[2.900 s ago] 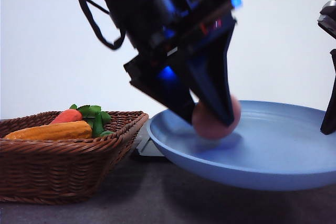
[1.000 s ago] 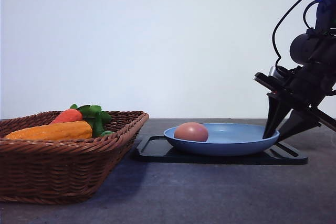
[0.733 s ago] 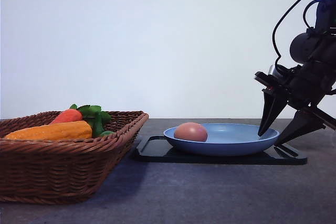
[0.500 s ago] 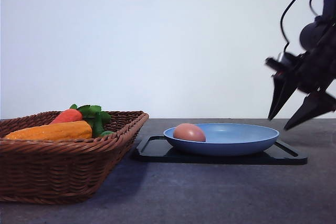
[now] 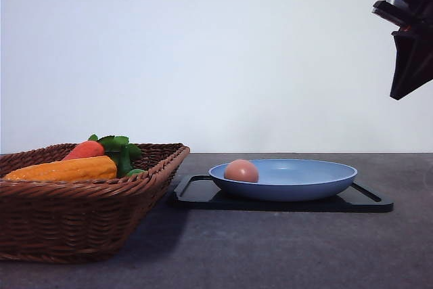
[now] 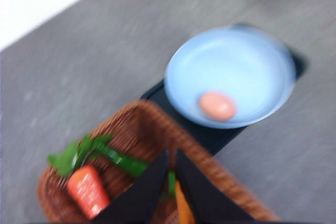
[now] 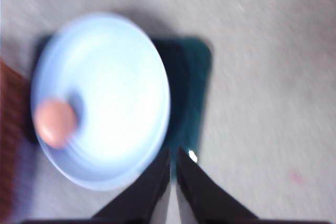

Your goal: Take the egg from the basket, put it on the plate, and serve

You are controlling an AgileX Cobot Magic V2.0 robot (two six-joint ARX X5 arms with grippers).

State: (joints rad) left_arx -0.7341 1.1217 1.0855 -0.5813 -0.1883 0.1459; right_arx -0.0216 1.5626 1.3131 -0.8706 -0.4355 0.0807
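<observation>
Since half a second ago the right gripper (image 5: 411, 65) has risen from just above the plate's right rim to the upper right of the front view, well clear of everything. Its jaws look pressed nearly together in the right wrist view, with only a thin slit between them and nothing held. In the left wrist view the left gripper (image 6: 171, 192) hangs high above the basket (image 5: 88, 201), jaws likewise almost closed and empty. The egg (image 5: 241, 170) lies in the plate (image 5: 308, 186), close to the rim nearest the basket. That plate sits on a black tray (image 5: 369, 202) on the grey tabletop (image 5: 284, 248). A carrot (image 5: 85, 149) lies in the basket.
</observation>
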